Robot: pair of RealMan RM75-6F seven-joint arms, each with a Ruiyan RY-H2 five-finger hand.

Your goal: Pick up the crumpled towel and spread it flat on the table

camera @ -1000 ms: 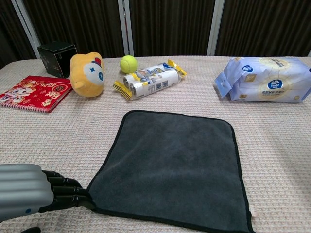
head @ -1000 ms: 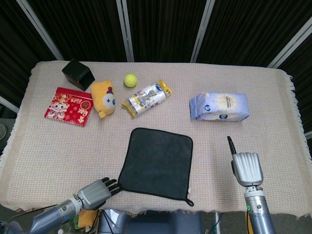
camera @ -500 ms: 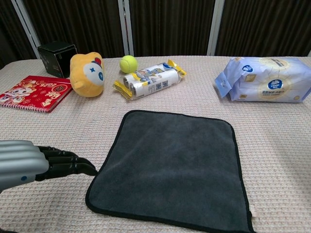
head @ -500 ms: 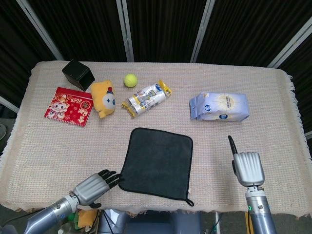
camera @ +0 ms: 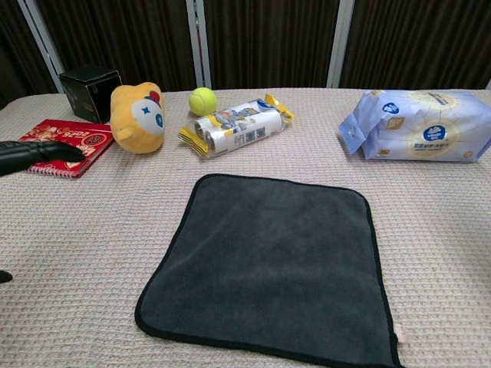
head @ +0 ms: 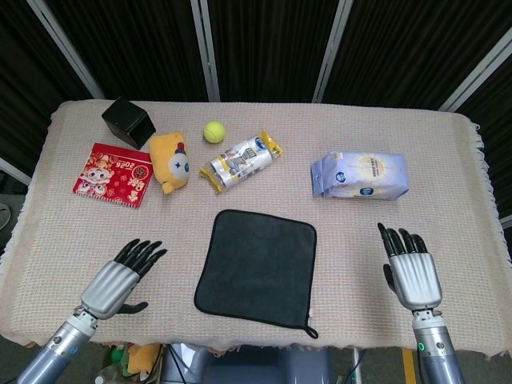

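1. The left hand (head: 118,282) hovers near the desk's (head: 72,232) front-left corner, fingers (head: 141,252) apart and holding nothing, clear of the towel.
2. The red booklet (head: 113,174), black box (head: 127,122) and yellow plush toy (head: 170,162) sit toward the back-left corner, well apart from the towel.
3. The dark towel (head: 258,265) lies flat at the middle of the front edge, a small loop at its front-right corner. It looks soft, light and limp; a corner or hem would be the place to pinch it if more smoothing were wanted. It seems already spread.
4. The tennis ball (head: 213,131) and snack packet (head: 241,162) lie behind it, not in the way.
5. The wipes pack (head: 360,175) sits toward the back-right.
6. The right hand (head: 411,270) hovers near the front-right corner, fingers apart, empty.
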